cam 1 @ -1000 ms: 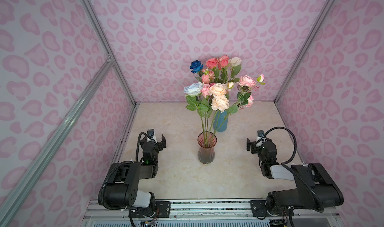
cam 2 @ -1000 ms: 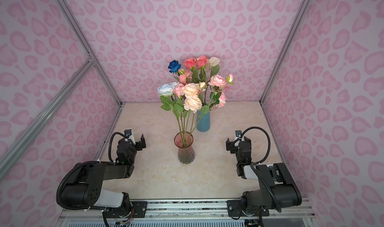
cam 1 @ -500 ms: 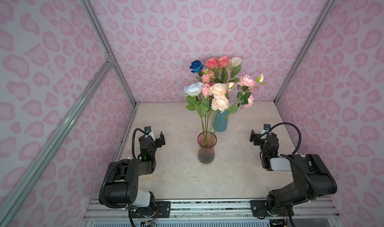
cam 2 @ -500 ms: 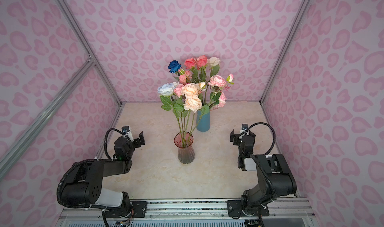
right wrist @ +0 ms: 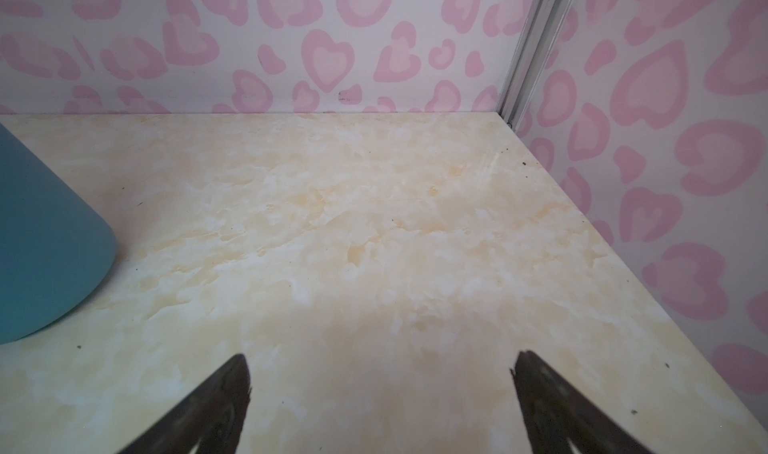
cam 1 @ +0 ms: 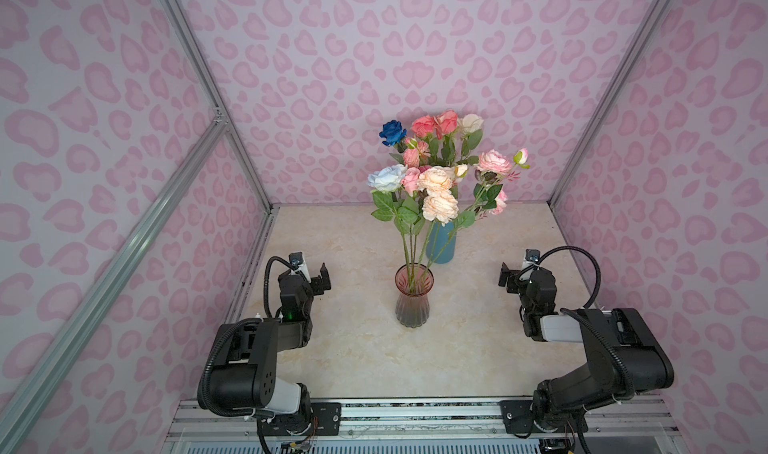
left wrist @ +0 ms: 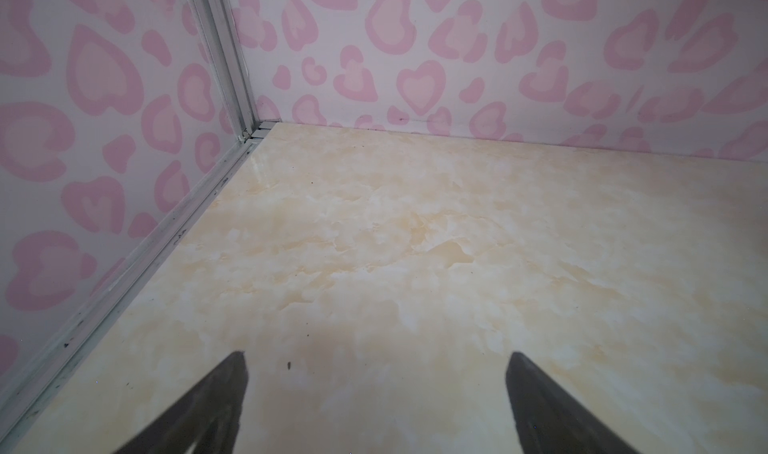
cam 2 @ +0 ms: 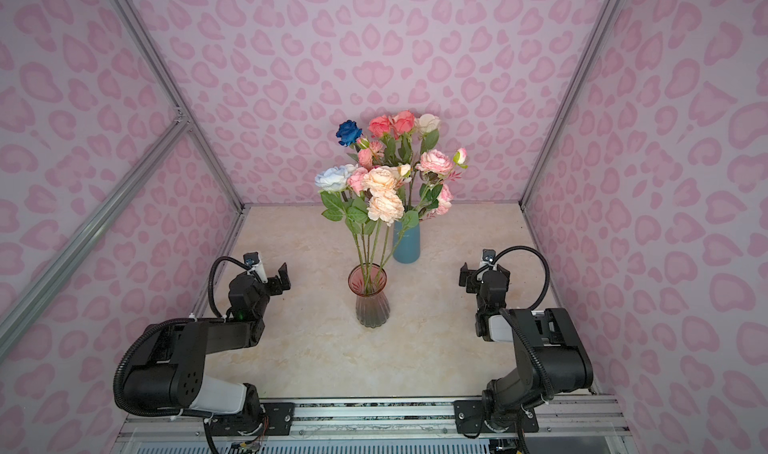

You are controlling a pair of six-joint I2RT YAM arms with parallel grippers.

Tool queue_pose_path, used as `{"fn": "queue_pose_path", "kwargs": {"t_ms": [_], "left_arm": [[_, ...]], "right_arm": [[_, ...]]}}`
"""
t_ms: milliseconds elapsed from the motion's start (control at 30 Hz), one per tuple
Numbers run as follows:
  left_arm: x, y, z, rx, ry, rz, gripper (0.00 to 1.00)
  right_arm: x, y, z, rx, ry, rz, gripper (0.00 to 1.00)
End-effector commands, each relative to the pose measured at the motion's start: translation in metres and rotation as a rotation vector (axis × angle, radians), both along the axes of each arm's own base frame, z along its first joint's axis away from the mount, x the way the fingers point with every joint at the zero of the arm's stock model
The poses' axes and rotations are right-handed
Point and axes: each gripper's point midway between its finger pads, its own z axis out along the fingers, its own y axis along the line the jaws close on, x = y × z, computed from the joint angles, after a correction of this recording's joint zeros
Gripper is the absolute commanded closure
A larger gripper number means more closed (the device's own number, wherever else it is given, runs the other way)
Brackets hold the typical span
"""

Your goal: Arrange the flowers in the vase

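The left gripper (cam 1: 325, 279) sits near the left edge of the table (cam 1: 357, 356), jaws wide apart with nothing between them. Its wrist view shows only bare tabletop ahead.

At the centre of the table, a pink glass vase (cam 1: 413, 302) holds several green stems, with pale blue, pink and peach blooms fanning above it. Just behind it, a blue vase (cam 1: 442, 246) appears to carry the rest of the flowers (cam 1: 434, 179), among them the deep blue and coral roses. No stem lies loose on the table.

The right gripper (cam 1: 505, 279) sits near the right edge, jaws likewise wide apart and empty. The blue vase is partly seen in its wrist view.

Handling: the flowers look light, with thin, springy stems and soft heads that would crush easily. The bare stem below the leaves is the likely place to grip. The glass vase may tip if a stem drags on its rim.
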Motion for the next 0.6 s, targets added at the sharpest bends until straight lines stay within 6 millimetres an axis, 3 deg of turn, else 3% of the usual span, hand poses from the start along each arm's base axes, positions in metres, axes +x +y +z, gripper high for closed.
{"fn": "queue_pose_path", "kwargs": {"t_ms": [0,567], "left_arm": [[0.0026,-0.0007,0.0044,0.002,-0.016,-0.005,0.02],[0.0042,-0.0007,0.0040,0.001,-0.011,-0.006,0.02]], "right_arm": [[0.0007,-0.0003,0.0018,0.000,-0.008,-0.004,0.00],[0.0010,-0.0003,0.0023,0.001,-0.009,-0.004,0.00]]}}
